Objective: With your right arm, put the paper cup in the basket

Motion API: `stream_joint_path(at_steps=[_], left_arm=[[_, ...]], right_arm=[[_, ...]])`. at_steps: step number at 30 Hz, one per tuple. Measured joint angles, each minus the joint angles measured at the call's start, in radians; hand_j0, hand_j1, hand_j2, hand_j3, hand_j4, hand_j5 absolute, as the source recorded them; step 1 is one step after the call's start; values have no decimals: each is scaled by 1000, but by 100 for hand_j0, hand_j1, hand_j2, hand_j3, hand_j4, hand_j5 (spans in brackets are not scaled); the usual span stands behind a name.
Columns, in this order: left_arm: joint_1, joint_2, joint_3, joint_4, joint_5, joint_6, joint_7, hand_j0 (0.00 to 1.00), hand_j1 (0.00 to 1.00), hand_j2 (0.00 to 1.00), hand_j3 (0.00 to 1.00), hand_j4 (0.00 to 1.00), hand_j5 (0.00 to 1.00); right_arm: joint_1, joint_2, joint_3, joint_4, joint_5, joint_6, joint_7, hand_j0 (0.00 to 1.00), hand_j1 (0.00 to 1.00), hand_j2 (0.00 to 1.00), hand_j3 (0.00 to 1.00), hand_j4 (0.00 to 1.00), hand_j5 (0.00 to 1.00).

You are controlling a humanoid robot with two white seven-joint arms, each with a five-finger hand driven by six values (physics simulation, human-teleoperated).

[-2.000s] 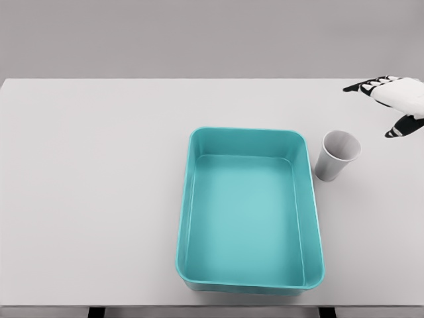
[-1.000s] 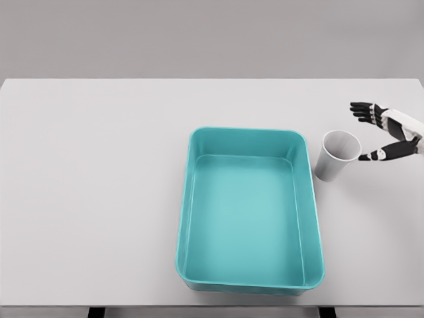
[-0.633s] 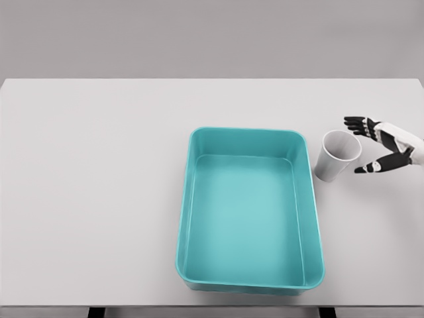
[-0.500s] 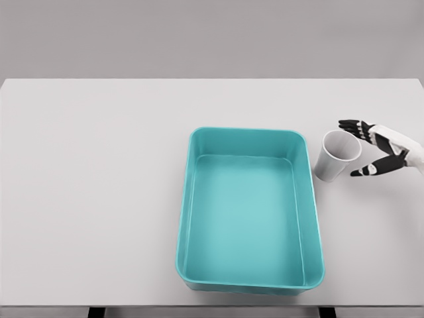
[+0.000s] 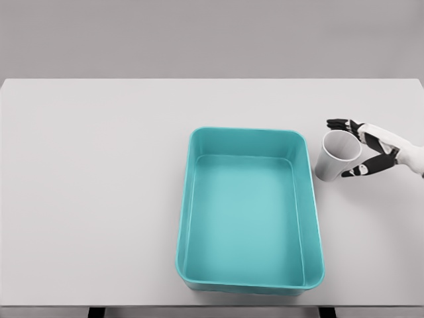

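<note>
A white paper cup [image 5: 336, 155] stands upright on the white table [image 5: 93, 172], just right of the teal basket [image 5: 250, 209]. My right hand [image 5: 347, 147] reaches in from the right edge and brackets the cup's right side. Its dark fingers [image 5: 339, 124] extend behind the cup's rim and the thumb lies in front of it. The hand is open, and I cannot tell whether it touches the cup. The basket holds nothing. My left arm is out of view.
The basket's right wall [image 5: 311, 199] stands a small gap left of the cup. The table's far edge [image 5: 212, 79] runs across the picture above the basket.
My right hand has come down and moved left from the table's far right, closing the gap until its spread fingers flank the cup. The cup and basket have not moved.
</note>
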Motion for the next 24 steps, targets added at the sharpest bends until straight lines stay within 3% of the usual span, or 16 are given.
stream_joint_path(at_steps=[17,20,24], left_arm=[[0,0,0,0,0,0,0,100,100,100,100,100,100],[0,0,0,0,0,0,0,100,100,100,100,100,100],[0,0,0,0,0,0,0,100,100,100,100,100,100]], right_arm=[[0,-6,14,-66,-7,5,0,99,99,99,99,99,99],[0,-6,14,-68,-7,6,0,95,95,95,95,95,95],[0,-7,14,-68,-7,9,0,78,78,78,78,78,78]])
